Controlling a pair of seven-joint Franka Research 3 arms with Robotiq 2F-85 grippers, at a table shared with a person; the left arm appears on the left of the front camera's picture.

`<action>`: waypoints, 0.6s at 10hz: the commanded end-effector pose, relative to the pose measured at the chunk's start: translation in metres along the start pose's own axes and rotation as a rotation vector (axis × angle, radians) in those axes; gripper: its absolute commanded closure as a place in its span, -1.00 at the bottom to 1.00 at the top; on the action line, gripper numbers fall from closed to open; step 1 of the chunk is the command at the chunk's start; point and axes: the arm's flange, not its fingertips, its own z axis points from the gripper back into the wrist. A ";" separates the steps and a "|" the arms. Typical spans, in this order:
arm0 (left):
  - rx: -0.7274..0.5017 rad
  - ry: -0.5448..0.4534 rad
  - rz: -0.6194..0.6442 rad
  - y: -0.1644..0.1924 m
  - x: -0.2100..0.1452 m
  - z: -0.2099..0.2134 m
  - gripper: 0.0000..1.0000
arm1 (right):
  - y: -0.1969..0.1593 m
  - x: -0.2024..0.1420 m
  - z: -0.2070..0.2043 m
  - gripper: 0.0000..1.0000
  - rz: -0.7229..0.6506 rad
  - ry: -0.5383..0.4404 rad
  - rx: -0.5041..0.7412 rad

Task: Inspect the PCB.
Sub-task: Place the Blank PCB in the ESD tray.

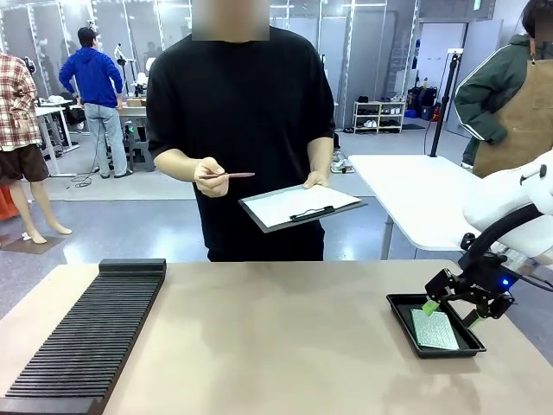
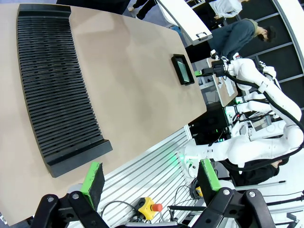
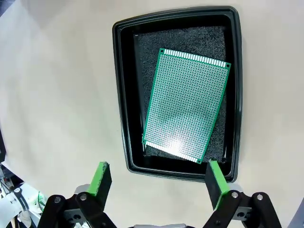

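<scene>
The green PCB [image 3: 186,104] lies flat and slightly skewed inside a shallow black tray [image 3: 122,95] on the table's right side; in the front view the PCB [image 1: 435,329] looks pale and speckled in its tray [image 1: 403,307]. My right gripper [image 3: 156,183] hovers open just above the tray's near edge, touching nothing, and from the front the right gripper [image 1: 451,313] hangs over the tray's far right corner. My left gripper [image 2: 151,176] is open and empty, held off the table's near edge.
A long black slotted rack [image 1: 91,333] lies on the table's left side. Across the table a person holds a clipboard [image 1: 298,207] in one hand and a pen [image 1: 235,175] in the other. A white table [image 1: 415,186] stands behind at the right.
</scene>
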 end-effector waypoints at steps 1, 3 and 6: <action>0.005 0.005 -0.002 -0.002 0.000 -0.001 -1.00 | -0.001 0.001 -0.002 -1.00 0.004 -0.002 0.011; 0.005 0.005 -0.002 -0.002 0.000 -0.001 -1.00 | -0.001 0.001 -0.002 -1.00 0.004 -0.002 0.011; 0.005 0.005 -0.002 -0.002 0.000 -0.001 -1.00 | 0.012 -0.005 0.031 -1.00 -0.003 -0.026 0.068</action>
